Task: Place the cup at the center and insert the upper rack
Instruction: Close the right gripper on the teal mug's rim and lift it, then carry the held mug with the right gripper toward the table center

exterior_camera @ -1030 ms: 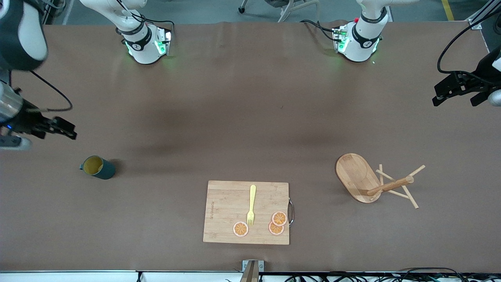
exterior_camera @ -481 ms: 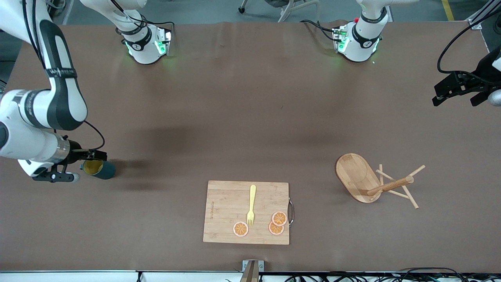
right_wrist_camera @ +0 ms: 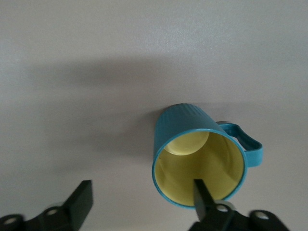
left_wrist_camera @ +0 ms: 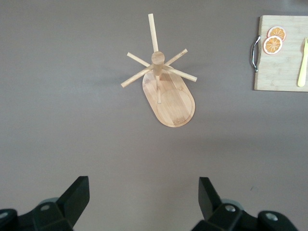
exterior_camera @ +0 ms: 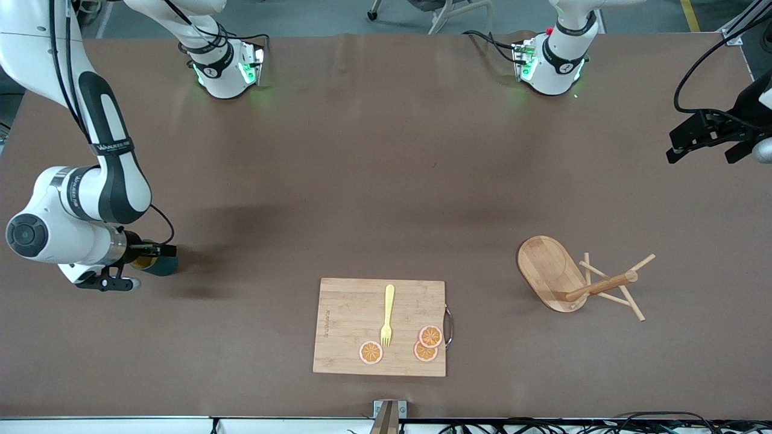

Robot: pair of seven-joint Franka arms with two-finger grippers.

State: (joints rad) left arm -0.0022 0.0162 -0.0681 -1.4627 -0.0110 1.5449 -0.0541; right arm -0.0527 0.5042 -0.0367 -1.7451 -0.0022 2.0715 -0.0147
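Right end effector (right_wrist_camera: 142, 204) is at your upright teal ribbed cup (right_wrist_camera: 198, 154), fingers spread, one inside the yellow rim, holding nothing, so closing pinches the wall. Left end effector (left_wrist_camera: 144, 199) waits wide open, empty, over the bench (exterior_camera: 386, 181) beside the standing wooden mug-tree rack (left_wrist_camera: 163, 79).

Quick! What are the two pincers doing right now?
Left pincer: open, holding nothing, above the wooden mug tree.
Right pincer: open, at the cup, one finger inside it.

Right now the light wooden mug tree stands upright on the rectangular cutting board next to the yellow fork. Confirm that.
Not quite. The light wooden mug tree does stand upright, but on the bare brown table, toward the left arm's end from the rectangular cutting board that carries the yellow fork. The front view shows it.
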